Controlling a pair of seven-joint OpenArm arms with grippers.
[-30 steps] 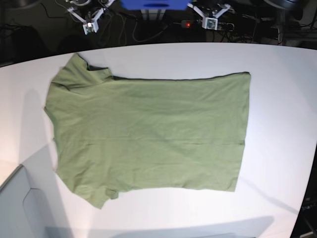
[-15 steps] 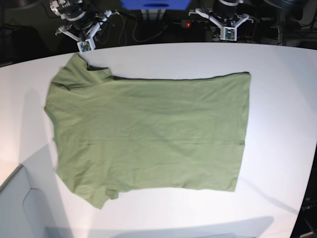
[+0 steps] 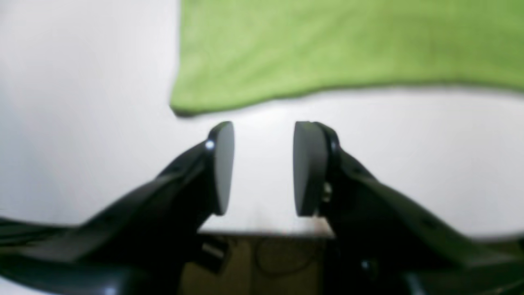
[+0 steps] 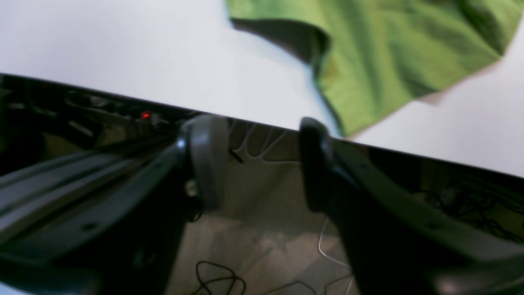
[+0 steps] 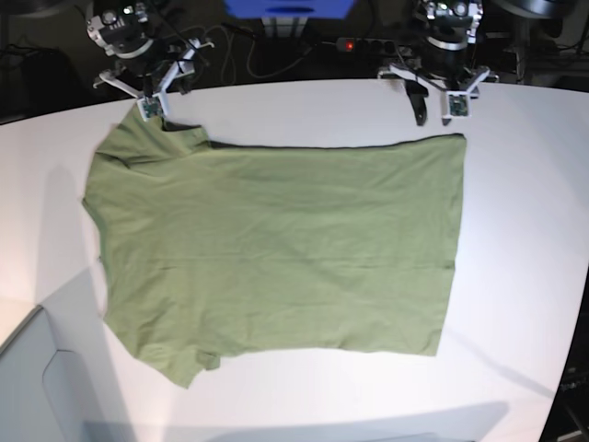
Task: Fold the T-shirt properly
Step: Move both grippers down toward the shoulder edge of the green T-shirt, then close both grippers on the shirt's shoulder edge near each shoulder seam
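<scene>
Black jaws on both arms stand parted, gripping nothing: the left gripper (image 3: 262, 168) hovers just short of the shirt (image 5: 276, 249) hem corner, the right gripper (image 4: 262, 164) at the worktop (image 5: 525, 212) edge beside a sleeve. The shirt lies flat, unfolded, mid-worktop. No fold made yet; all folds remain.

This looks like a robotics lab. A broad white bench (image 5: 515, 212) with a curved far edge stands in a dim room, and behind it dark cables (image 5: 267, 55) trail across the floor beside a power strip with a glowing red light (image 5: 349, 45) and a blue box (image 5: 287, 7).
</scene>
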